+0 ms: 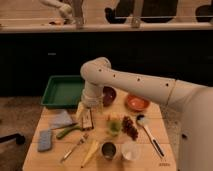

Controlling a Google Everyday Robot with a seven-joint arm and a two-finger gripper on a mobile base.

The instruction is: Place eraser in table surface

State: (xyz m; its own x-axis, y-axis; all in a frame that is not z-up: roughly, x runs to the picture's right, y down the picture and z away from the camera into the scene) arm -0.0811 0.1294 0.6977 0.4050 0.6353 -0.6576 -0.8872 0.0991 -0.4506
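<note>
— What stood nearest?
— One metal cup (108, 149), one white cup (129, 150), one blue-grey sponge (45, 140).
— The eraser (88, 120)?
— Cream oblong, dark-edged, mid table (50, 159), right at the gripper (86, 111). I wasn't holding it. Behind were a dark bowl (109, 95), an orange bowl (136, 102) and one green tray (62, 92).

Off-white smooth plastic arm (131, 83): fat tubular links, bulbous rounded elbow, row of small dark dots along the forearm, pale cream gripper (86, 113) at its tip, low over the light tan wooden tabletop (52, 158).
</note>
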